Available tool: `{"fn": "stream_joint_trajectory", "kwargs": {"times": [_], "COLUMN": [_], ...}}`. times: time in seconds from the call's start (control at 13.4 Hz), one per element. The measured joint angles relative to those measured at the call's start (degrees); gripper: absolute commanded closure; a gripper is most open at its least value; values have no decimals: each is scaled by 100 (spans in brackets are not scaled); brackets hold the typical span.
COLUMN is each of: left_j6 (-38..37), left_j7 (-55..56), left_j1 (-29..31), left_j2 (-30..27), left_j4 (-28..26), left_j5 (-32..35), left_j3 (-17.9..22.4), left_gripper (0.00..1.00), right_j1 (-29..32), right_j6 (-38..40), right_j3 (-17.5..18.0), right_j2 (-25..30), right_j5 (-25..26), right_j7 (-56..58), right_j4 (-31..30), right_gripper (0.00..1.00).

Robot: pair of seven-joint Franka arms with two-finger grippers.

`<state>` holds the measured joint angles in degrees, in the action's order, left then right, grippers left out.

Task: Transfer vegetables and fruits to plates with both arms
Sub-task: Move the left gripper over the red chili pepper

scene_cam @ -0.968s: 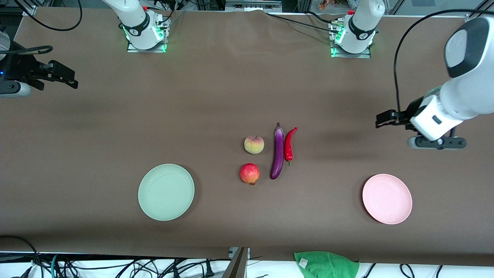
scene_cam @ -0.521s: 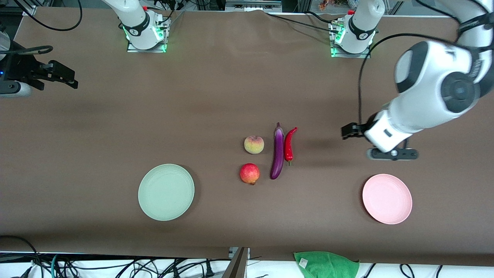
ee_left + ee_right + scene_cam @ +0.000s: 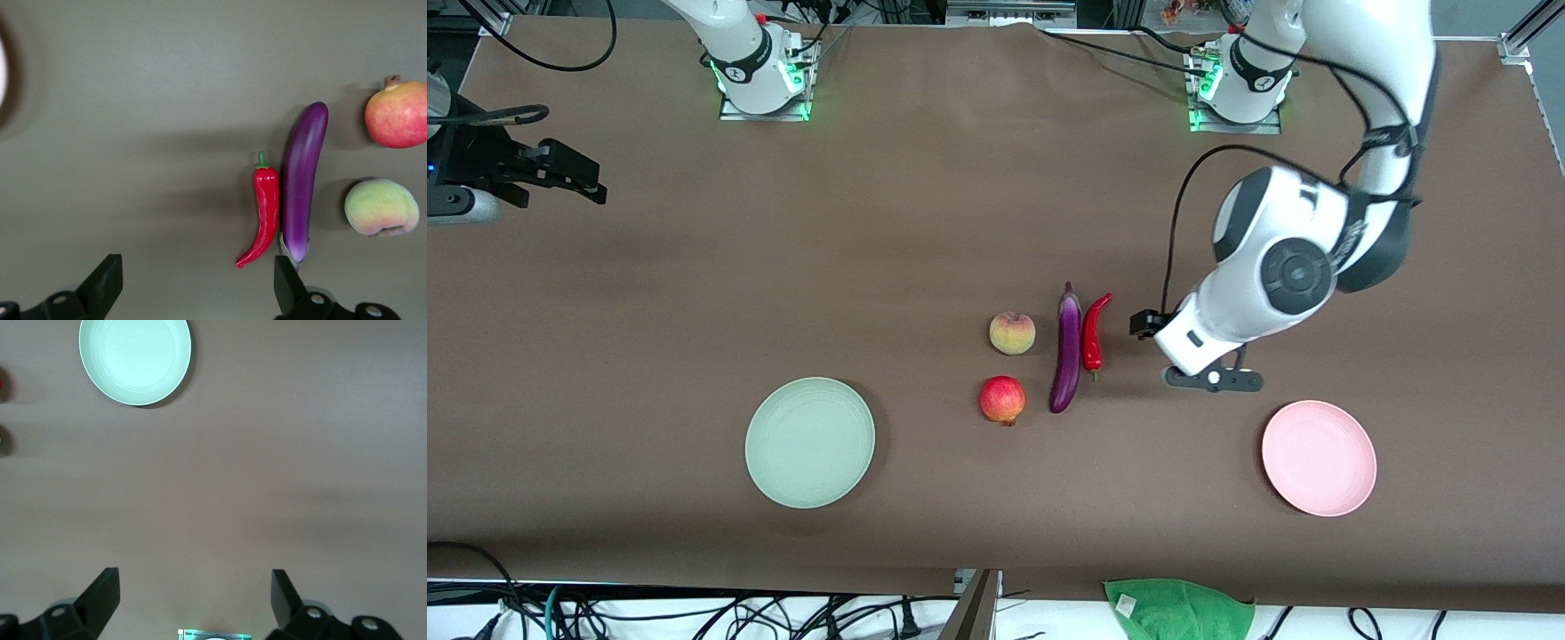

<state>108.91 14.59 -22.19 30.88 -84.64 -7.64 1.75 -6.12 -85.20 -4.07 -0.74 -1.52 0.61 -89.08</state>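
Note:
The purple eggplant point(image 3: 1065, 351) and the red chili point(image 3: 1092, 333) lie side by side mid-table. The peach point(image 3: 1012, 333) and the red pomegranate-like fruit point(image 3: 1002, 399) lie beside the eggplant, toward the right arm's end. My left gripper point(image 3: 1145, 322) is open and empty over bare table just beside the chili. Its wrist view shows the chili point(image 3: 267, 210), eggplant point(image 3: 303, 180), peach point(image 3: 381, 207) and red fruit point(image 3: 398, 115) ahead of the gripper point(image 3: 193, 287). The mint plate point(image 3: 810, 442) and the pink plate point(image 3: 1319, 458) hold nothing. My right gripper point(image 3: 569, 173) waits open at the table's end; its wrist view point(image 3: 193, 597) shows the mint plate point(image 3: 135, 360).
A green cloth point(image 3: 1178, 609) lies at the table's edge nearest the front camera, beside a metal bar point(image 3: 978, 604). The arm bases point(image 3: 763, 80) point(image 3: 1238, 84) stand along the edge farthest from the front camera. Cables hang below the nearest edge.
My left arm has swung from the table's end toward the middle, bringing its open gripper up beside the chili. The right arm and all the produce have not moved.

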Motion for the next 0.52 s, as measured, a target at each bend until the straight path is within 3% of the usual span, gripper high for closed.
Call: {"fn": "stream_joint_trajectory", "kwargs": {"times": [0.52], "left_j6": [816], "left_j7": [0], "left_j1": [-419], "left_j2": [764], "left_j4": [-27], "left_j5": [0], "left_j3": [-51], "left_gripper": [0], "right_j1": [0], "right_j6": [1], "right_j3": [0], "right_j2": [0], "right_j5": [0], "right_j7": [0], "right_j4": [0], "right_gripper": [0]}}
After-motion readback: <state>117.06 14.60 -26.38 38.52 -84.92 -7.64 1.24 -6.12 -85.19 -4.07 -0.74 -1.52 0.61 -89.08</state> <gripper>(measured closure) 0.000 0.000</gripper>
